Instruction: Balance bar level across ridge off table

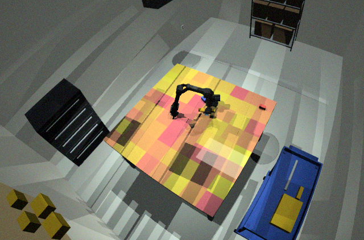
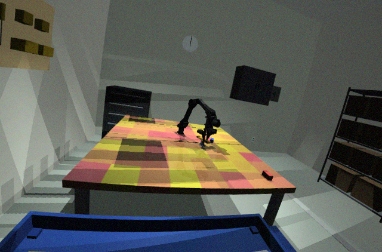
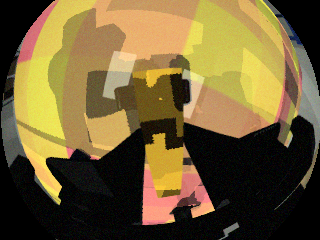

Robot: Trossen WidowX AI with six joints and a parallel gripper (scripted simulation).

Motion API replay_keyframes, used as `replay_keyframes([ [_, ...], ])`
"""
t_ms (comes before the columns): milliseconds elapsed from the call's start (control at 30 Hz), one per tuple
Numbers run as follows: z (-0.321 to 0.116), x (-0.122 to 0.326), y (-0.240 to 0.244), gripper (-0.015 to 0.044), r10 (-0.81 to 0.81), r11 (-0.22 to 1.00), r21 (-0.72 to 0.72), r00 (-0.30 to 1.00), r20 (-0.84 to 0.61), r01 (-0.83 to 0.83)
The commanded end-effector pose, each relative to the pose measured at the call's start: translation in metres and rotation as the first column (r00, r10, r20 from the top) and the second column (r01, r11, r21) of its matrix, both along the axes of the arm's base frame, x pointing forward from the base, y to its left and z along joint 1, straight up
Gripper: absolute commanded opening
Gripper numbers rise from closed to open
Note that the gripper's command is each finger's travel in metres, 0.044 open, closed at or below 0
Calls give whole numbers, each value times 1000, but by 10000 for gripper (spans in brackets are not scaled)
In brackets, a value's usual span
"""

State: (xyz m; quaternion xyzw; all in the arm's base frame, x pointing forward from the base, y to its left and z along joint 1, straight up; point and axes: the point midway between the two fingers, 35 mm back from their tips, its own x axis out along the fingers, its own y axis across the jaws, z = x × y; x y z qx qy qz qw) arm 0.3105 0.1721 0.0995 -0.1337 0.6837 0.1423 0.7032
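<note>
The black parallel-jaw gripper (image 3: pixel 162 154) is clamped on the long yellow bar (image 3: pixel 162 130), dead center in the wrist view. A small red block (image 1: pixel 262 106) sits near the right edge of the patchwork table (image 1: pixel 164 149).

yellow bar (image 3: pixel 163 140), black arm (image 1: pixel 194 89), pink/orange/yellow patchwork table (image 1: pixel 176 154).

i'm looking at a square surface (image 1: pixel 164 154) patched in yellow, orange, pink and dark brown blocks, standing on dark legs that show in the exterior view. the arm's base (image 1: pixel 174 112) sits on it toward the far side. a small red block (image 1: pixel 262 106) lies alone near one corner, well apart from the arm. a small blue piece (image 2: pixel 211 140) rests on the surface just beside the arm's lowered end.
</note>
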Motion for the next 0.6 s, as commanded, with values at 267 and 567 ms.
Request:
replay_keyframes([
  [267,-2,0,-1,0,-3,1000,-4,1000,-1,3],
  [567,-3,0,-1,0,-3,1000,-4,1000,-1,3],
])
